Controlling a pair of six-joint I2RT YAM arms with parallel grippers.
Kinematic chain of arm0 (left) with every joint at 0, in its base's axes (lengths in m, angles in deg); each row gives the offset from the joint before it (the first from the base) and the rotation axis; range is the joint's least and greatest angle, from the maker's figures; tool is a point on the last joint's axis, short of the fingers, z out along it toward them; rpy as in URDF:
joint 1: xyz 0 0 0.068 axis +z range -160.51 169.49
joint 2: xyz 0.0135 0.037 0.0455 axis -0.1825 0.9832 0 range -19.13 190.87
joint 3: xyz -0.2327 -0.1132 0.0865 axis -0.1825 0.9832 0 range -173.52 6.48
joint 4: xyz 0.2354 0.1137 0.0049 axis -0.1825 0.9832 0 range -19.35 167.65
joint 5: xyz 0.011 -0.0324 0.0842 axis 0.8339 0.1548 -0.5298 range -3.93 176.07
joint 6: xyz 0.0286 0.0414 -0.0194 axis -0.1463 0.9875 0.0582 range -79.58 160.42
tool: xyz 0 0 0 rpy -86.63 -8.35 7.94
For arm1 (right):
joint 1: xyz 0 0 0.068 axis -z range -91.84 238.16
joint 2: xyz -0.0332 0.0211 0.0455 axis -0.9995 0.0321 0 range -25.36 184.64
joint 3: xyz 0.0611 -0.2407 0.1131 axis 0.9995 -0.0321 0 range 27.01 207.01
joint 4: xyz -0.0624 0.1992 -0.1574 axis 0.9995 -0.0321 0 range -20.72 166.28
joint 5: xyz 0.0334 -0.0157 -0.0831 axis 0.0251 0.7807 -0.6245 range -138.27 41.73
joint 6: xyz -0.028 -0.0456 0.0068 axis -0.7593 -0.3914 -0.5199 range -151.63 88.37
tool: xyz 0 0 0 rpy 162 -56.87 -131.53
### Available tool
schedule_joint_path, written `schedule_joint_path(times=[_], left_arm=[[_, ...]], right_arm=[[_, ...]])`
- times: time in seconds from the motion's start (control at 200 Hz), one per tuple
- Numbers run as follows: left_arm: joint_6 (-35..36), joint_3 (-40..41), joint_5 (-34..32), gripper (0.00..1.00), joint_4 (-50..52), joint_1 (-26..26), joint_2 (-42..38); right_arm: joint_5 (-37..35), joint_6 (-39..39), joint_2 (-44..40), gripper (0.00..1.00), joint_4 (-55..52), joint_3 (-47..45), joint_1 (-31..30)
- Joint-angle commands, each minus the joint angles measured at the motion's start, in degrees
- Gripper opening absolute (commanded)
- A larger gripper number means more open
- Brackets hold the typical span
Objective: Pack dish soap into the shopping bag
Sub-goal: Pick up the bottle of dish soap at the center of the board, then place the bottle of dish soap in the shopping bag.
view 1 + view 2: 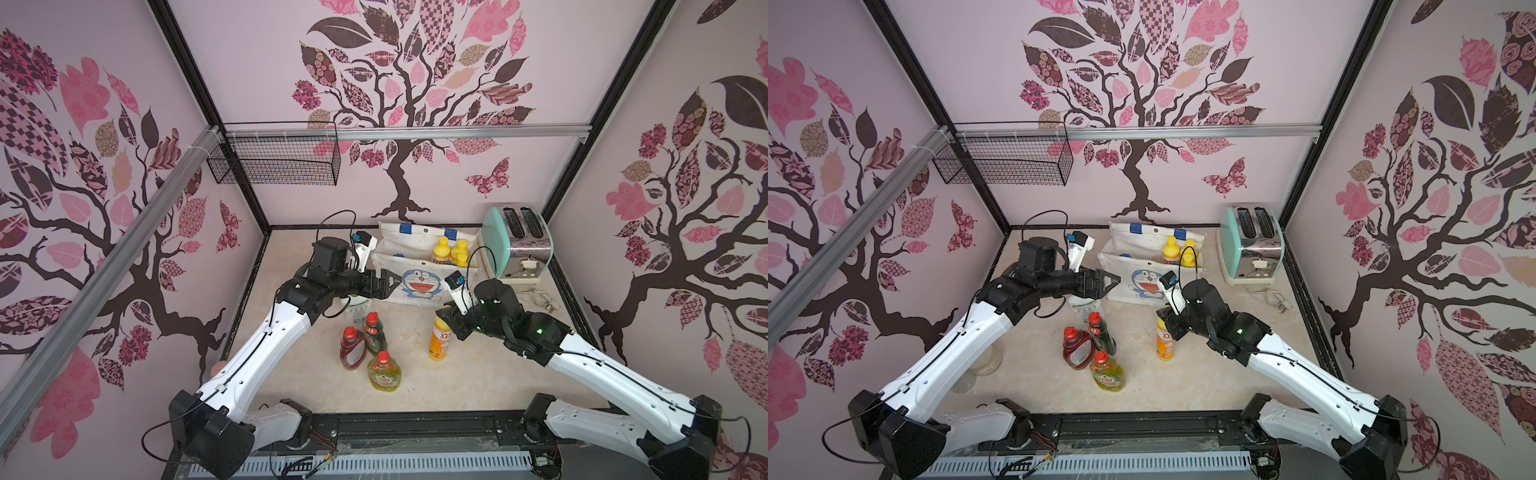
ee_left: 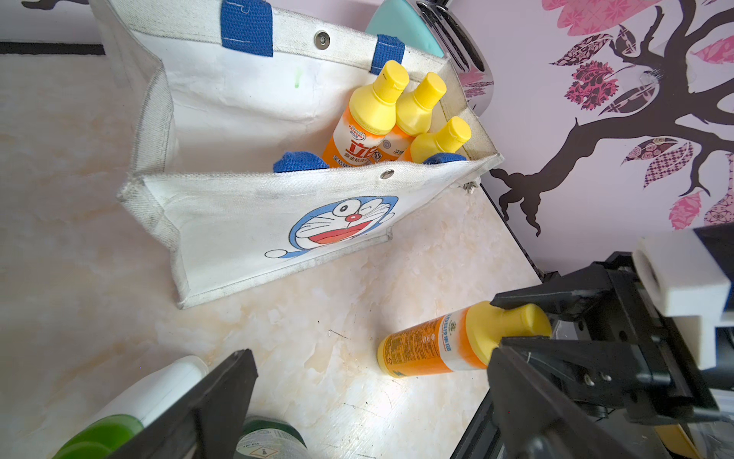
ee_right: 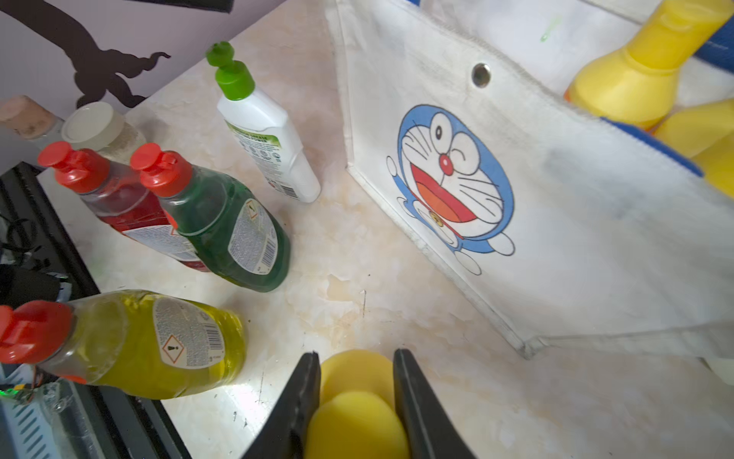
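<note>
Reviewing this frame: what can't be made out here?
- White bottle: mostly under the left arm in both top views.
- Bagged bottles: lower halves behind the bag wall, every view.
- Orange bottle: right wrist view shows only its cap between the fingers; body hidden beneath.
- Jar: contents blurred, right wrist view.

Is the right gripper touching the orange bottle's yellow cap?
Touching. Right wrist view: the right gripper fingers press flush on both sides of the orange bottle's cap.
</note>
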Motion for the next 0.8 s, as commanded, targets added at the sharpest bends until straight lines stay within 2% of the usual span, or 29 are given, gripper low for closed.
schedule_joint_path(times=[0.0,0.795], left_arm=[[1.22,-0.23,-0.45,0.97,0.31,-0.14,-1.06],[2.34,-1.40,0.60,0.97,1.42,-0.14,-1.66]], right_arm=[[-3.60,-0.29,0.46,0.00,0.18,6.33,-0.14],[-13.13,-0.98,11.40,0.00,-13.57,33.24,-0.11]])
